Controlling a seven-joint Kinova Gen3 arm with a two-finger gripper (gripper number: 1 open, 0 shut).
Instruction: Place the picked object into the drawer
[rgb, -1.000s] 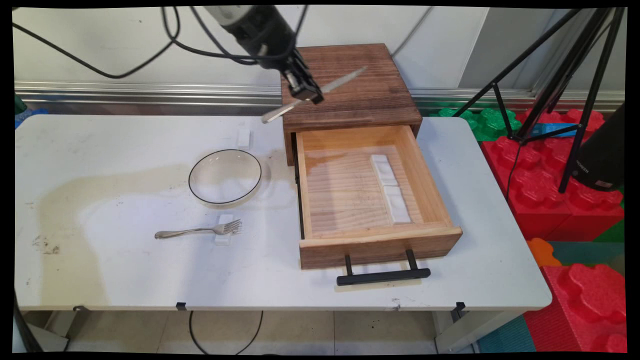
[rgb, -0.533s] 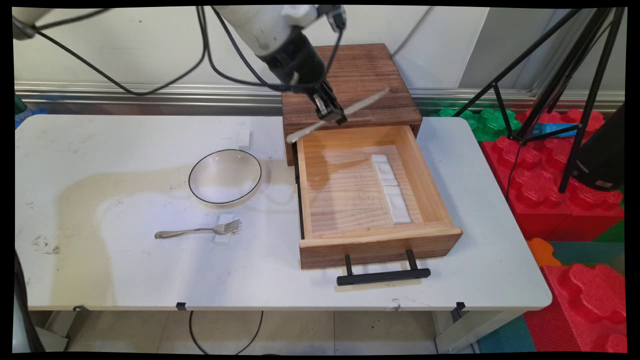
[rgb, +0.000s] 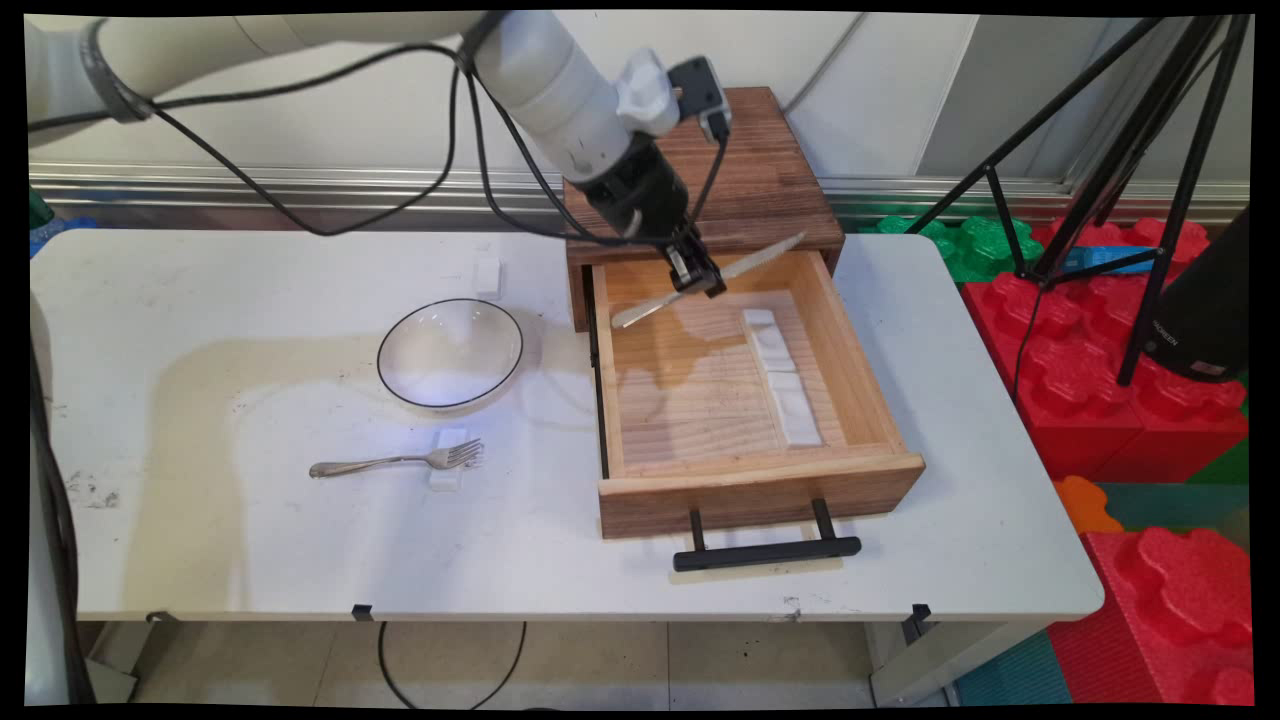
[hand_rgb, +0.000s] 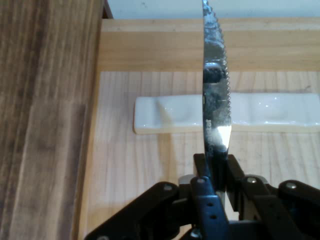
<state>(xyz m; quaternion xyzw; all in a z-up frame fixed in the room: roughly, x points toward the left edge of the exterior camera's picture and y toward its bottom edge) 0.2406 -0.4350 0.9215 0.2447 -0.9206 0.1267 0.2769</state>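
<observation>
My gripper (rgb: 700, 280) is shut on a silver serrated knife (rgb: 762, 259), holding it near its middle above the back of the open wooden drawer (rgb: 760, 478). The knife lies nearly level, blade to the right, handle toward the left. In the hand view the knife (hand_rgb: 215, 85) rises straight up between the fingers (hand_rgb: 204, 190), with the drawer floor below it. A white ceramic rest (hand_rgb: 170, 114) lies on the drawer floor under the blade. In the main view two white rests (rgb: 783, 375) lie in a row along the drawer's right side.
The drawer belongs to a dark wooden cabinet (rgb: 760, 165) at the table's back. A glass bowl (rgb: 450, 352) stands left of the drawer. A fork (rgb: 395, 461) lies with its tines on a small white rest (rgb: 448, 460). Another white rest (rgb: 487, 275) lies behind the bowl.
The arm has moved right and down with the knife, from above the cabinet's top left corner to over the back of the open drawer.
</observation>
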